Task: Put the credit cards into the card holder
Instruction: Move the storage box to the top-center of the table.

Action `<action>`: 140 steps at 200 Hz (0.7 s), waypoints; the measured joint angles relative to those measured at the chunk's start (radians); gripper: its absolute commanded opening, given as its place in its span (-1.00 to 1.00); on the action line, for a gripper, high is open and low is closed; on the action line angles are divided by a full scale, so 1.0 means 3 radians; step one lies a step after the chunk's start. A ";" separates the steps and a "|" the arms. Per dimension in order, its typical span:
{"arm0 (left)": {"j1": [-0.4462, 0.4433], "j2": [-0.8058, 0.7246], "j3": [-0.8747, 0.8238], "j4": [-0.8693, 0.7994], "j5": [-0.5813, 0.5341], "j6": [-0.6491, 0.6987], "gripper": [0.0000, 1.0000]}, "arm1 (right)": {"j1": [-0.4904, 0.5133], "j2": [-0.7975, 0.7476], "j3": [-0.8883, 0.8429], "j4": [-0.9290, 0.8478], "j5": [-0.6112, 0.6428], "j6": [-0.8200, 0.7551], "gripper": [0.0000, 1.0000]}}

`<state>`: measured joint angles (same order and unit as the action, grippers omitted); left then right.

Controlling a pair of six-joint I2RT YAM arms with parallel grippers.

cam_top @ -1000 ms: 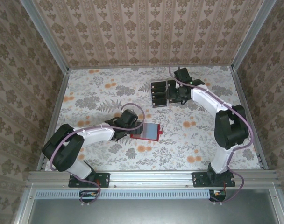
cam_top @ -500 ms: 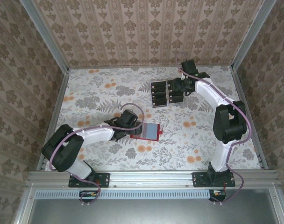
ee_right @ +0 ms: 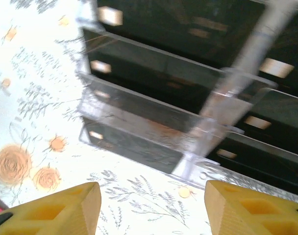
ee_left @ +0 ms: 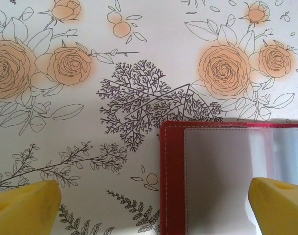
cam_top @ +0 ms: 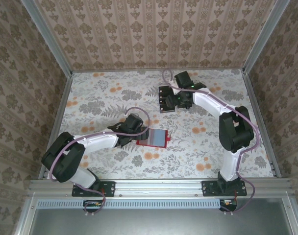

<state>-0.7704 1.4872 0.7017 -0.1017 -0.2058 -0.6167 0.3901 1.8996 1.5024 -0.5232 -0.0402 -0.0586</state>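
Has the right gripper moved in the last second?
Yes. The right gripper shifted leftward over the clear plastic stand of dark cards.

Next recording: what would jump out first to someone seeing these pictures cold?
The open red card holder lies mid-table on the flowered table, pale inside up, with the left gripper open at its edge. Toward the far side, the right gripper hangs open over a clear stand stocked with dark credit cards.
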 measured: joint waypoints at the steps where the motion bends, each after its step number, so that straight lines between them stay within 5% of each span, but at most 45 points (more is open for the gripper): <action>1: 0.0000 0.0000 0.0000 0.0000 0.0000 0.0000 1.00 | 0.0008 0.0000 0.0000 0.0000 0.0004 -0.0008 0.18; 140: 0.0047 -0.0057 -0.0003 -0.0011 0.0004 -0.0039 0.99 | 0.0253 0.0460 0.0378 0.0072 0.0399 -0.0880 0.12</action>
<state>-0.7563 1.4700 0.7010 -0.1051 -0.2047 -0.6285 0.4660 2.0377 1.6157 -0.5014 0.0795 -0.3225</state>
